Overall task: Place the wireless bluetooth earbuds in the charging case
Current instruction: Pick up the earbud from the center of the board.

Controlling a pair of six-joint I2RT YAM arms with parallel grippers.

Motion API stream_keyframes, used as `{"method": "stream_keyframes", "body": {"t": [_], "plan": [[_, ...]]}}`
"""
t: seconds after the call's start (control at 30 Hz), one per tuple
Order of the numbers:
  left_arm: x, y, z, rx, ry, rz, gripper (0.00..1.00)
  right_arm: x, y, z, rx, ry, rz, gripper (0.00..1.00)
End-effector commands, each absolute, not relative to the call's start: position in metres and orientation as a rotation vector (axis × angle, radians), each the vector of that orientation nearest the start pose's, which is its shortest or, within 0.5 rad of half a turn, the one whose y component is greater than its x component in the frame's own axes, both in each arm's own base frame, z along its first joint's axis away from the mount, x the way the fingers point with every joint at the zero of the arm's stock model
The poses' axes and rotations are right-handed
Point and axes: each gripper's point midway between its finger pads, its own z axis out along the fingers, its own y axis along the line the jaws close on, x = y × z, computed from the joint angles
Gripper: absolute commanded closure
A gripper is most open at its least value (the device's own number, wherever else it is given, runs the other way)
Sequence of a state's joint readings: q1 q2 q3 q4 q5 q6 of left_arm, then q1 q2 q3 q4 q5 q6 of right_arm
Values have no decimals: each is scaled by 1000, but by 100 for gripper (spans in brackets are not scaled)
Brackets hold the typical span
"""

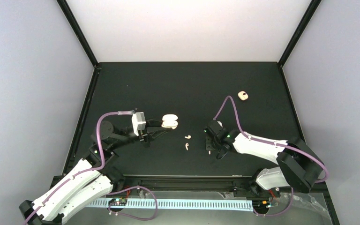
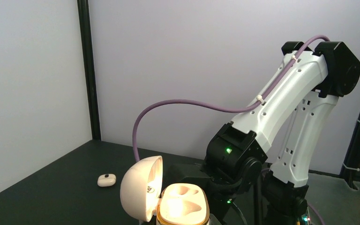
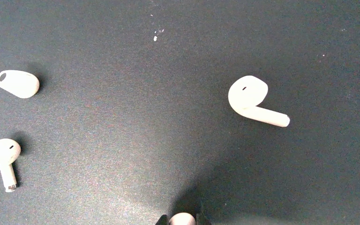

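My left gripper (image 1: pixel 162 124) is shut on the cream charging case (image 1: pixel 170 122) and holds it above the table. In the left wrist view the case (image 2: pixel 183 205) is open, its lid (image 2: pixel 139 189) swung left and both sockets empty. My right gripper (image 1: pixel 214 152) points down at the table right of the case. In the right wrist view it (image 3: pixel 183 220) is shut on a cream earbud (image 3: pixel 183 218). Three more earbuds lie on the black table: one (image 3: pixel 254 101) ahead to the right and two (image 3: pixel 16 83) (image 3: pixel 1 158) at the left edge. Two show from above (image 1: pixel 187 137) (image 1: pixel 186 146).
A second small closed cream case (image 1: pixel 243 96) lies at the back right, also in the left wrist view (image 2: pixel 107 180). The black table (image 1: pixel 168 89) is walled by grey panels. The right arm (image 2: pixel 281 108) fills the left wrist view's right side.
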State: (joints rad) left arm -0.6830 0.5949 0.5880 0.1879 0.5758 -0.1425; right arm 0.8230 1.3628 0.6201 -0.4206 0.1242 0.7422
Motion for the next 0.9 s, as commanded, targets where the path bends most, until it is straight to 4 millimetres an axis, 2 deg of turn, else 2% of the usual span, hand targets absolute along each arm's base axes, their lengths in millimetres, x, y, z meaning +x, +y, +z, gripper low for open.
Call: {"method": "stream_keyframes", "body": {"t": [0.0,0.3,0.43,0.6,0.7,0.87], "plan": [[141,-235,368,854,1202,-1064,99,206,192,28,-71,2764,253,89],[141,-236,366,855,1207,-1062,98,213,197,43,-62,2728,276,93],[142,-236,366,855,1210,-1060,98,217,199,49,-58,2712,282,99],[143,-236,365,855,1215,-1058,98,223,203,63,-56,2680,300,99],[144,-237,363,853,1223,-1053,98,231,208,86,-52,2616,347,99],[146,-237,364,842,1227,-1057,98,247,211,148,-51,2444,415,99]]}}
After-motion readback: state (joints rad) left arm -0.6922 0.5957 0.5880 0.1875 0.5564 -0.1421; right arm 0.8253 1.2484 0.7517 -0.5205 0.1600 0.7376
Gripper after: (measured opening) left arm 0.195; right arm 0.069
